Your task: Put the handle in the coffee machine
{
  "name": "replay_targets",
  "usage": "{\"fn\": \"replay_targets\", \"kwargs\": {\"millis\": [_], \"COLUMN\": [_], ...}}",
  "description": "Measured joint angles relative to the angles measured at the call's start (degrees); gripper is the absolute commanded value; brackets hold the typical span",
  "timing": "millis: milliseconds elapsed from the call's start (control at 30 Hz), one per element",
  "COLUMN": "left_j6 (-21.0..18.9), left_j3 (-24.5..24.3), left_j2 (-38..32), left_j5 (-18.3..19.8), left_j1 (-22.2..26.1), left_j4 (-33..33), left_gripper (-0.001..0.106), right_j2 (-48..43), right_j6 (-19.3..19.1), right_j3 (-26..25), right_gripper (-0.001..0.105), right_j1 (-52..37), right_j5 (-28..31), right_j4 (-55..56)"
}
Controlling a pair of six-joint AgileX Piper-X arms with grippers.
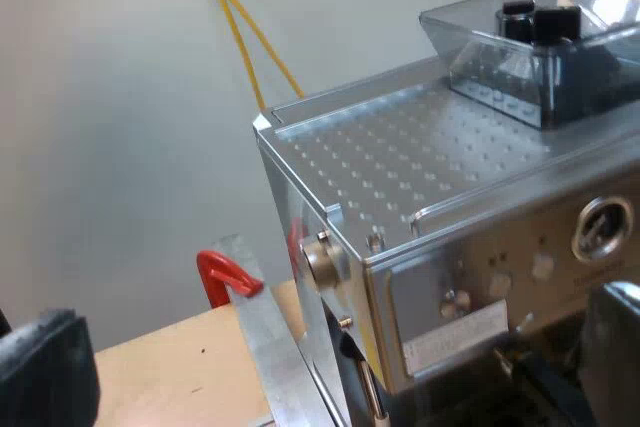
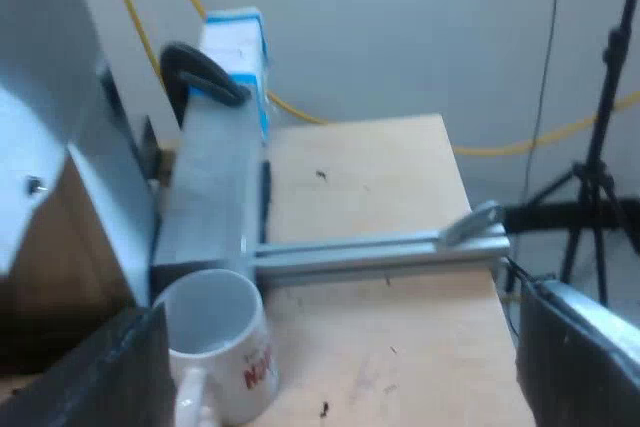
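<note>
Left gripper [image 1: 330,312]: we see its fingers spread wide and empty, the machine's corner showing between them.
Espresso machine [image 1: 480,277]: close before us, knobs and gauge toward the gripper.
Bean hopper [image 1: 545,42]: on the machine's dimpled top.
Under the front panel: dark parts we cannot make out.
Red clamp [image 1: 225,272]: on a metal rail [image 1: 265,347] beside the machine.
Right gripper [image 2: 340,307]: fingers wide apart, holding nothing, above the table [image 2: 400,177].
Mug [image 2: 215,347]: upright, white, red lettering, beside a long metal bar [image 2: 370,252].
Black clamp [image 2: 205,72]: near a blue-and-white carton [image 2: 240,37].
</note>
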Motion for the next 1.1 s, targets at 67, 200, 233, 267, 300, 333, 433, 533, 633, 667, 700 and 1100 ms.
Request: {"fn": "replay_targets", "kwargs": {"millis": [67, 200, 233, 267, 300, 333, 433, 533, 633, 667, 700, 1100], "left_j6": [0.00, 0.00, 0.00, 0.12, 0.15, 0.13, 0.13, 0.28, 1.48, 1.48, 1.46, 1.32], "left_j3": [1.65, 3.69, 3.89, 5.82, 6.54, 7.39, 9.09, 9.64, 10.33, 10.42, 10.88, 20.27], "left_j2": [-2.16, -5.71, -6.50, -10.10, -11.48, -13.03, -16.56, -17.43, -17.42, -17.42, -17.42, -17.42], "left_j5": [-0.20, -0.40, -0.40, -0.40, -0.40, -0.18, 0.07, 0.06, 0.06, 0.06, 0.06, 2.25], "left_j1": [0.00, 0.00, 0.00, 0.00, 0.00, 0.00, 0.00, 0.00, 0.71, 0.84, 1.37, 3.86], "left_j4": [0.54, 2.94, 3.63, 5.19, 5.87, 6.37, 7.81, 9.95, 12.31, 12.75, 13.46, 13.83], "left_gripper": [0.104, 0.104, 0.104, 0.104, 0.104, 0.104, 0.104, 0.104, 0.104, 0.104, 0.104, 0.104], "right_j2": [-3.18, -8.78, -9.23, -9.63, -11.63, -13.28, -15.52, -15.63, -15.63, -15.63, -15.63, -15.63], "right_j6": [0.00, 0.00, 0.00, 0.00, 0.00, 0.00, 0.00, -1.21, -1.20, -1.20, -1.20, -1.20], "right_j3": [0.00, 0.00, 0.00, 0.00, 0.14, 0.79, 1.04, 1.53, 3.11, 3.51, 4.11, 13.80], "right_gripper": [0.073, 0.073, 0.073, 0.073, 0.073, 0.073, 0.073, 0.073, 0.073, 0.073, 0.073, 0.073], "right_j1": [0.00, 0.00, 0.00, 0.00, 0.00, 0.00, 0.00, 0.11, 0.11, 0.11, 0.11, 0.11], "right_j5": [-0.41, -0.53, -0.53, -0.53, -0.53, -0.53, -0.81, -3.13, -4.03, -4.01, -4.25, -5.25], "right_j4": [0.63, 2.10, 2.24, 2.34, 3.32, 3.71, 8.31, 12.31, 13.96, 13.97, 14.18, 15.78]}}
